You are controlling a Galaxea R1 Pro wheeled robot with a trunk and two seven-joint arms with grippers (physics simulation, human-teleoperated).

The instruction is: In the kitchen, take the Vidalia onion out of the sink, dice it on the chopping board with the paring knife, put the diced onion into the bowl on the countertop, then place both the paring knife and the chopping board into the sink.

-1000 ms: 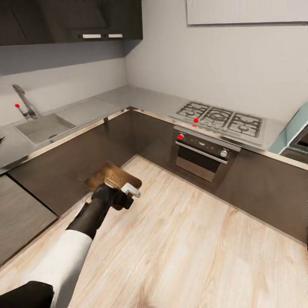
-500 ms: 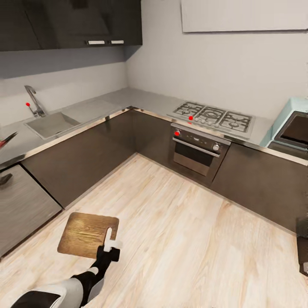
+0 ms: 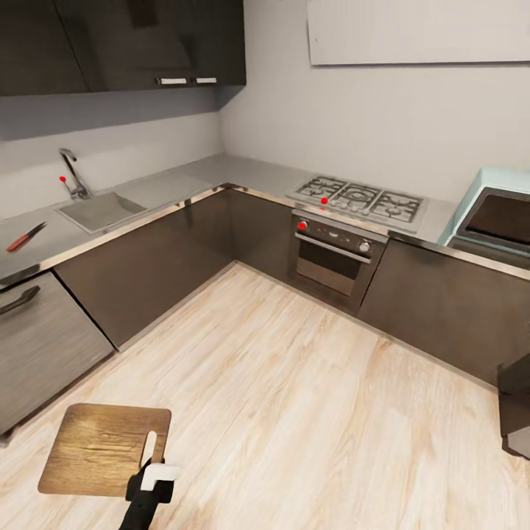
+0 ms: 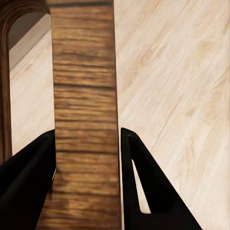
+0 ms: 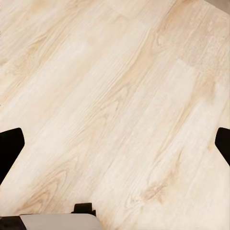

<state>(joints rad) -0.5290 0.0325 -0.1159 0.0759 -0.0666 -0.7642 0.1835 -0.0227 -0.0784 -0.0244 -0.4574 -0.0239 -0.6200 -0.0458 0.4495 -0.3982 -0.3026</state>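
The brown wooden chopping board (image 3: 99, 447) hangs flat over the floor at the head view's lower left. My left gripper (image 3: 152, 458) is shut on its right edge. In the left wrist view the strip of the chopping board (image 4: 85, 96) beside its handle slot runs face-on between the two black fingers (image 4: 139, 177) of the left gripper (image 4: 86, 148). The paring knife (image 3: 25, 236), red-handled, lies on the grey countertop (image 3: 169, 184) left of the sink (image 3: 101, 210). My right gripper (image 5: 115, 143) is open above bare floor, its fingers wide apart.
A curved faucet (image 3: 71, 174) with a red knob stands behind the sink. A gas hob (image 3: 359, 197) and oven (image 3: 331, 258) sit on the far counter run, a pale blue appliance (image 3: 492, 213) at the right, a dishwasher front (image 3: 40, 342) at the left. Light wood floor (image 3: 294, 397) spreads between.
The camera has pulled back from the counter, bringing the knife into view. The board in my left gripper has dropped toward the picture's lower left, closer to my body.
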